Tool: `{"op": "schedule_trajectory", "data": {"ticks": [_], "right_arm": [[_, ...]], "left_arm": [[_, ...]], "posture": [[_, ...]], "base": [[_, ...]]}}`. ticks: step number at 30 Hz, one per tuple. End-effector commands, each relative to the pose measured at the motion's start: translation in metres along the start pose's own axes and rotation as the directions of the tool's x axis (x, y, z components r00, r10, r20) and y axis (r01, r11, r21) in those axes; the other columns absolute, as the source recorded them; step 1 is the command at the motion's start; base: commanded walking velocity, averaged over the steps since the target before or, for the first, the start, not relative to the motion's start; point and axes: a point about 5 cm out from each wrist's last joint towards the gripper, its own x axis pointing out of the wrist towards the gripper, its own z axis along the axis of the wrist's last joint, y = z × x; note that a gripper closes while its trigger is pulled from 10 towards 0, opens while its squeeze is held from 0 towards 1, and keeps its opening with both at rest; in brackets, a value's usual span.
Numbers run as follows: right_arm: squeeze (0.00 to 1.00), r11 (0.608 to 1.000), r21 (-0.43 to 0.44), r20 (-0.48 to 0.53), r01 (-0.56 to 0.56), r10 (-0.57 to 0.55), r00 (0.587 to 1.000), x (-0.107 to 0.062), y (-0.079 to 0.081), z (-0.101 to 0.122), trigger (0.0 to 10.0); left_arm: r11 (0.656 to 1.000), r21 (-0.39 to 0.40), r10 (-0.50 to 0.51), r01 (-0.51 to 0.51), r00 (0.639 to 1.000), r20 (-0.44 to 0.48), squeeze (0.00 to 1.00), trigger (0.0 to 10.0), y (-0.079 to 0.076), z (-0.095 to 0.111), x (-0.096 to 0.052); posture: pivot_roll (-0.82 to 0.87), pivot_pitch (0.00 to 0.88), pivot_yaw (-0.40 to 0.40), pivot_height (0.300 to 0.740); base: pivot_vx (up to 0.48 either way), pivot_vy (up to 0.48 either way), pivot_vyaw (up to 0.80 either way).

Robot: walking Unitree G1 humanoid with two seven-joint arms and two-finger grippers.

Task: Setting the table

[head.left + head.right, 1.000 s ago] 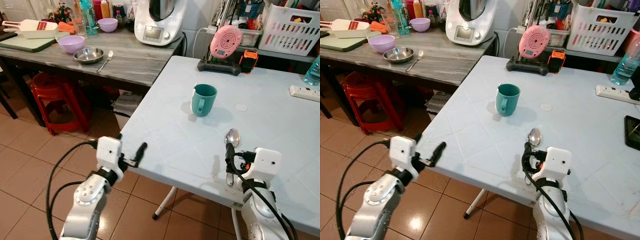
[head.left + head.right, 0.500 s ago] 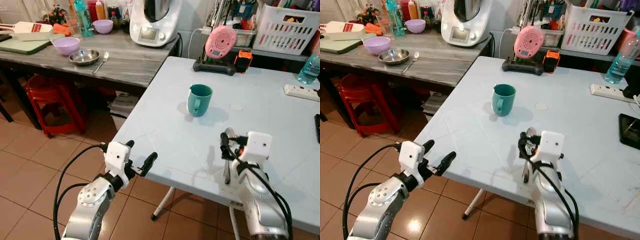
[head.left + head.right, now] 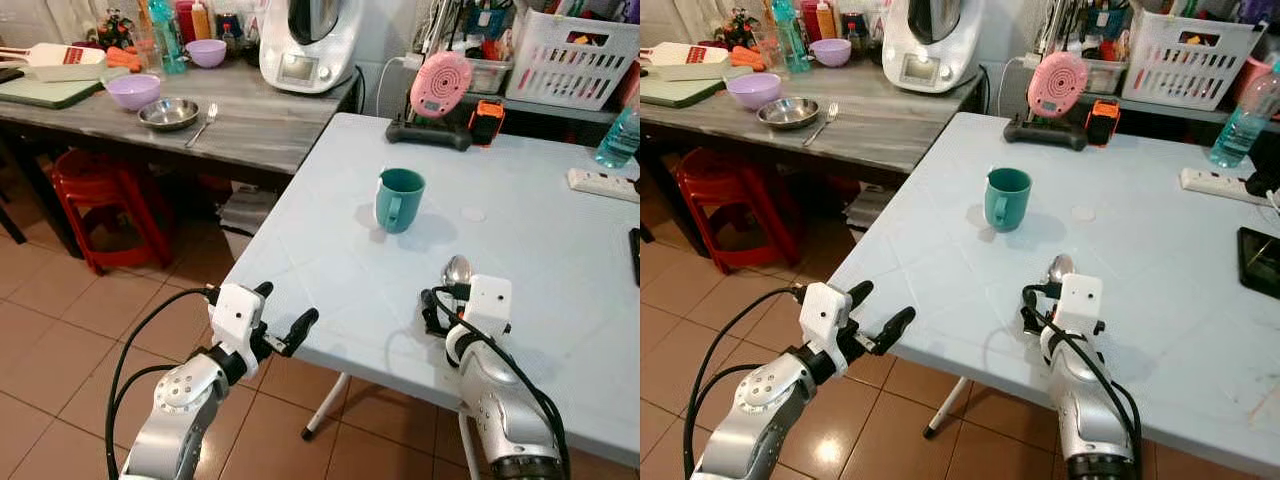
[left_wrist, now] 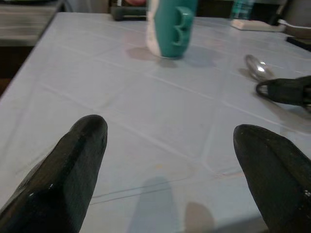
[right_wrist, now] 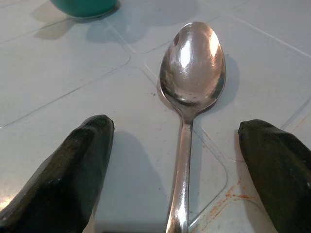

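A metal spoon point(image 5: 192, 73) lies flat on the white table point(image 3: 330, 250), its bowl pointing towards the teal mug point(image 3: 400, 198) farther back. My right gripper point(image 5: 177, 128) is low over the table near its front edge, open. The spoon's handle runs between the two black fingers point(image 5: 73, 174) without touching either. In the left eye view the right gripper point(image 3: 438, 308) sits just on the near side of the spoon's bowl point(image 3: 458, 270). My left gripper point(image 3: 283, 310) is open with nothing in it, at the table's front left edge, pointing across the table towards the mug point(image 4: 171, 26).
A grey counter point(image 3: 250, 120) on the left carries purple bowls, a steel bowl point(image 3: 168, 113), a fork and a kitchen machine. A red stool point(image 3: 100, 200) stands under it. At the table's back are a pink device point(image 3: 440, 85), a power strip point(image 3: 603, 184) and a white basket.
My right gripper has dropped lower and drawn back towards the table's front edge. The spoon now lies flat with its bowl out in front of the fingers. The left arm has barely moved.
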Motion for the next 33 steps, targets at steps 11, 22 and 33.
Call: {"op": "schedule_trajectory", "data": {"ticks": [11, 22, 33], "right_arm": [[0.0, 1.0, -0.011, -0.126, -0.018, 0.017, 0.992, 0.001, 0.0, -0.019, 0.0], [0.0, 1.0, -0.014, -0.17, -0.023, 0.02, 0.985, 0.001, -0.006, -0.025, 0.0], [0.0, 1.0, -0.003, -0.224, -0.028, 0.027, 0.974, -0.001, -0.009, -0.035, 0.0]], "left_arm": [[0.994, -0.004, -0.105, 0.105, 0.994, -0.004, 0.0, 10.0, -0.009, 0.003, 0.0], [0.992, 0.004, -0.128, 0.128, 0.992, -0.018, 0.0, 10.0, -0.011, 0.001, 0.0], [0.99, 0.008, -0.144, 0.144, 0.989, -0.031, 0.0, 10.0, -0.012, -0.001, -0.003]], "posture": [[0.04, 0.0, -0.012, 0.74], [0.04, 0.0, -0.017, 0.74], [0.04, 0.0, -0.018, 0.74]], "base": [[0.0, 0.0, 0.0], [0.0, 0.0, 0.0], [0.0, 0.0, 0.0]]}}
